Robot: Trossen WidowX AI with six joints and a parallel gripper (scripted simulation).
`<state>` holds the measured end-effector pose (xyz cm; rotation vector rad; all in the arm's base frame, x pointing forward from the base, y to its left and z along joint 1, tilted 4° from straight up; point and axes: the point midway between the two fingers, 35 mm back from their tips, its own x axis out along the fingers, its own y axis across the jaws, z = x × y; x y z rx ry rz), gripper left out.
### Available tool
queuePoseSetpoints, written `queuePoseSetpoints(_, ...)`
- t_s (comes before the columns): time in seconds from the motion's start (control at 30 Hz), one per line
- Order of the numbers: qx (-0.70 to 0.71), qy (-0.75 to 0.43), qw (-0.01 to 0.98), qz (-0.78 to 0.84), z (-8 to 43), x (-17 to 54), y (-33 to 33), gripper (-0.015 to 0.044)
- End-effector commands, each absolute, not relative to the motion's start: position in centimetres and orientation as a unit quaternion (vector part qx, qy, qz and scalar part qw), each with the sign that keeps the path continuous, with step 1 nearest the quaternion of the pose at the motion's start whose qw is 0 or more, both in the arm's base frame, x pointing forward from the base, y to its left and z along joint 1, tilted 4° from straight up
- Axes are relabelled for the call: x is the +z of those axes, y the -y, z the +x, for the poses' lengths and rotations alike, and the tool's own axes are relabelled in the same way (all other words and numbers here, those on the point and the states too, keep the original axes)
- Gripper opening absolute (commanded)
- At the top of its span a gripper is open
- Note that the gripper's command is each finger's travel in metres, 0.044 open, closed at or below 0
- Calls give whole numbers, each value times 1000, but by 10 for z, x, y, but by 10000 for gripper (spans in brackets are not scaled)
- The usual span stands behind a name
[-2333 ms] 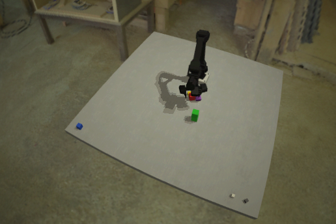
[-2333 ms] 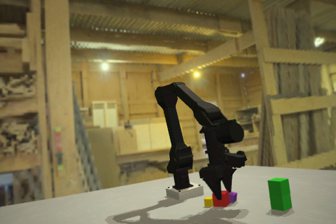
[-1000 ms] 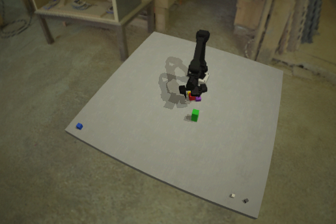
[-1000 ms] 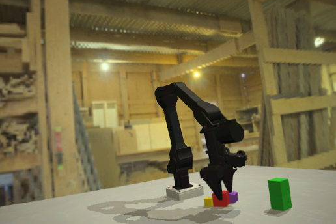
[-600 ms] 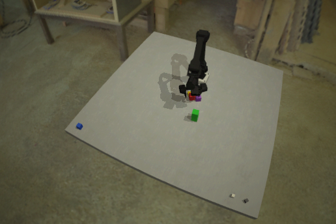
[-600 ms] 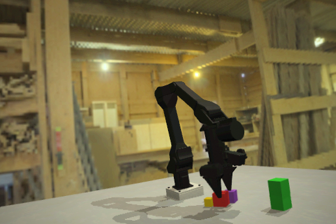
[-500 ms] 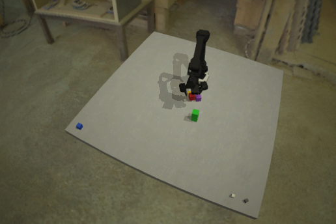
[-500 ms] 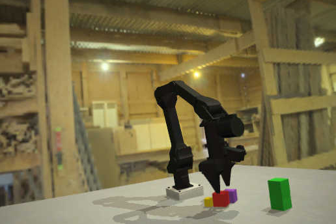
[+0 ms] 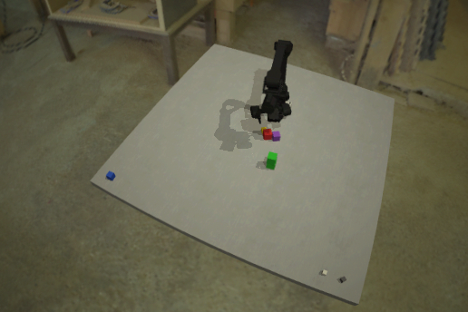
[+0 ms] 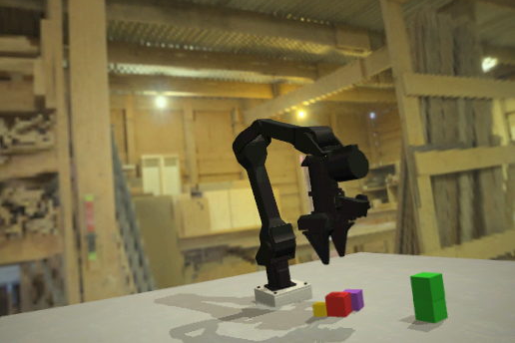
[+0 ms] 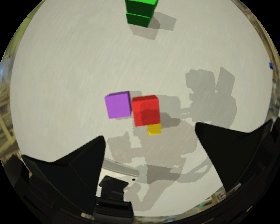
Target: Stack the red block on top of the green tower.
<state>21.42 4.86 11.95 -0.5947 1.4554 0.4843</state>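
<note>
Above the near-side cluster, gripper (image 9: 268, 119) (image 10: 334, 260) (image 11: 151, 135) spread and empty, perhaps kept high to clear red block (image 9: 268, 134) (image 10: 338, 304) (image 11: 146, 111)'s neighbours.

On the bench (image 9: 204, 200) (image 10: 90, 317) (image 11: 56, 60), from the arm's side, we see the block to stack (image 9: 268, 134) (image 10: 338, 304) (image 11: 146, 110) with a second block (image 9: 276, 136) (image 10: 356, 300) (image 11: 118, 104) just left of it and a third block (image 9: 263, 129) (image 10: 319, 309) (image 11: 154, 130) just before it. Beyond them, apart, we find the tower (image 9: 271, 160) (image 10: 428, 297) (image 11: 140, 12). Well off right, near a corner, lies a fourth block (image 9: 111, 176) (image 11: 271, 65).
</note>
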Motion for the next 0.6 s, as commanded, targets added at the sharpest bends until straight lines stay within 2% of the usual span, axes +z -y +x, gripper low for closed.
queuePoseSetpoints(0.0, 211, -652, 677, -266, 213, 118, -47, 440)
queuePoseSetpoints(0.33, 211, -652, 677, -266, 216, 68, -44, 440)
queuePoseSetpoints(0.57, 211, -652, 677, -266, 216, 66, -44, 440)
